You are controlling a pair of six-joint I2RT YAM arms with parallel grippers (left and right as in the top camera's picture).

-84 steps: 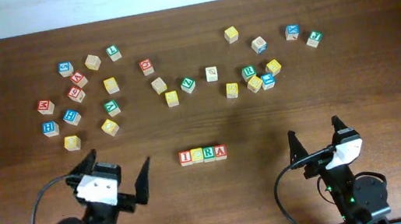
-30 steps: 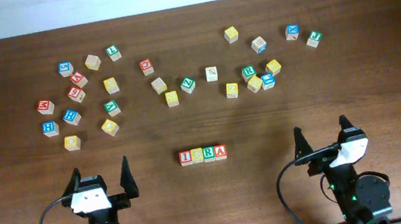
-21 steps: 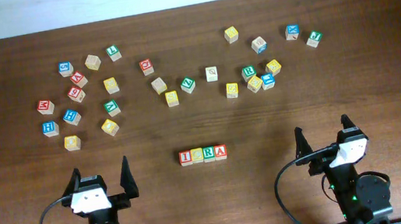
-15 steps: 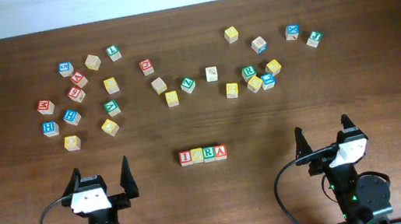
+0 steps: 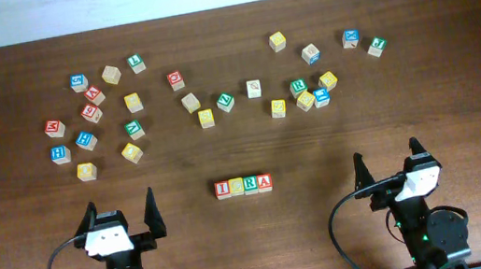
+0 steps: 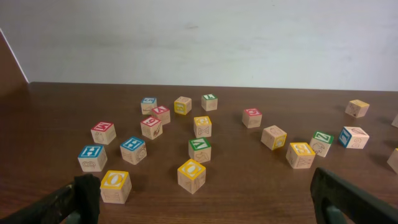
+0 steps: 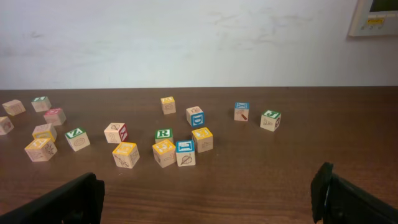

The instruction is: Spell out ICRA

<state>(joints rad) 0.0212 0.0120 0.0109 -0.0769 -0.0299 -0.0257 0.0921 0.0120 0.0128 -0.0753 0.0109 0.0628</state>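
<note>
The left gripper (image 5: 119, 201) stands at the near edge of the table (image 5: 426, 108), left of centre. Its fingers (image 6: 86, 198) are spread wide apart and hold nothing. Beyond it lies a left scatter of cubes (image 5: 92, 113), each flat on the wood and turned at odd angles. The ICRA row (image 5: 243, 186) lies at the near centre, between the two grippers and well apart from both. Its long axis runs left to right, parallel to the near table edge. It consists of the red I cube (image 5: 223, 189), the yellow cube (image 5: 237, 187), the green R cube (image 5: 250, 185) and the red A cube (image 5: 264, 182), set side by side and touching. The letter tops point toward the far edge; the yellow letter is too small to read. A right scatter of cubes (image 5: 298, 88) lies farther back. The right gripper (image 5: 384, 152) stands near right, its fingers (image 7: 74, 199) likewise wide apart and empty.
</note>
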